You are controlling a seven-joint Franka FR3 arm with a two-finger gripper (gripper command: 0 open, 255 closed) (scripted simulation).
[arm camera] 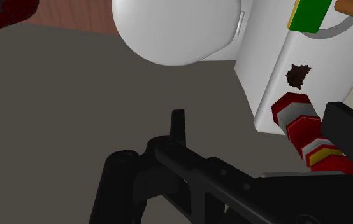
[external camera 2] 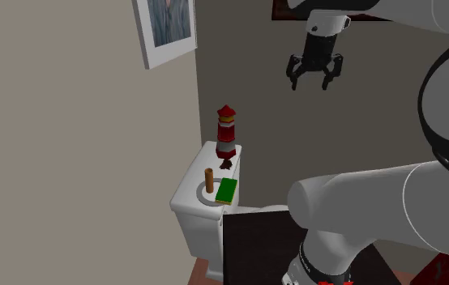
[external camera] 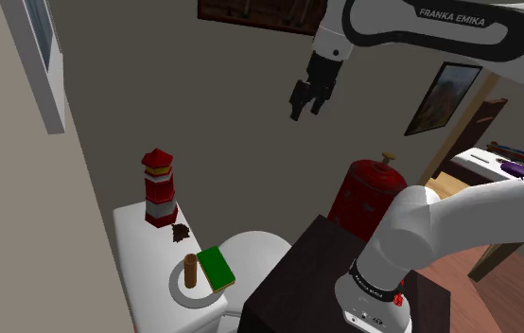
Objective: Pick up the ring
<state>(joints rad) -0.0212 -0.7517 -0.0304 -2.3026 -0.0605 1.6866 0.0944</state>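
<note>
Gripper [external camera 2: 310,83] is hanging high above the toilet tank [external camera: 132,236], its jaws standing apart and clasping nothing. On the tank lid the pale ring [external camera: 179,282] is lying flat around an upright brown peg [external camera: 190,270], with a green block [external camera: 217,268] covering part of its rim; the wrist view's frame is cutting most of it off. Between the ring and a red-and-white lighthouse toy [external camera: 159,189], a small dark brown lump [external camera: 181,233] is sitting, too small to identify.
</note>
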